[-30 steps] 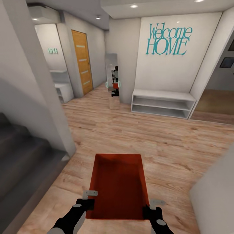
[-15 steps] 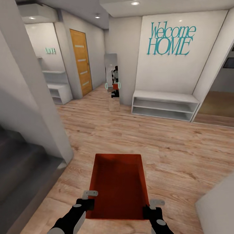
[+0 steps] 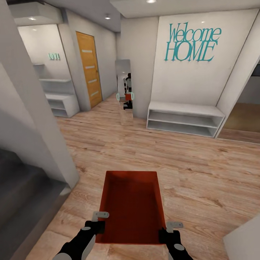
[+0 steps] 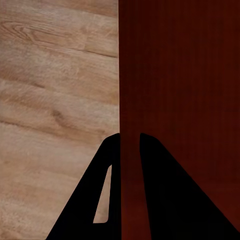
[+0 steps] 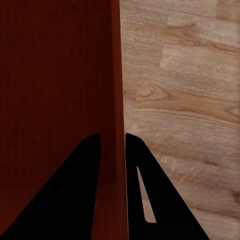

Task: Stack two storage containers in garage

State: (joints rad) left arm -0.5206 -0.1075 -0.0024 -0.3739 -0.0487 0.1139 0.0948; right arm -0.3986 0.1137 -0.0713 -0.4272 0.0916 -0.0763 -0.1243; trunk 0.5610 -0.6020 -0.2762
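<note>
Orange-red plastic is sitting low in the head view: one storage container [image 3: 131, 207], a shallow open-top rectangular bin, is being carried over the light wood plank floor [image 3: 187, 159] with nothing showing inside it. Its near corners are lying partly hidden behind the grippers. The left gripper [image 3: 98, 221] is pinching the left side wall, one dark finger [image 4: 167, 190] inside and one outside; the right gripper [image 3: 169, 231] is clamping the right wall likewise. Ahead, a white bench shelf [image 3: 185, 118] is standing under teal "Welcome HOME" lettering [image 3: 192, 42], with a narrow mirror [image 3: 125, 92] and a wooden door [image 3: 89, 68] beyond.
</note>
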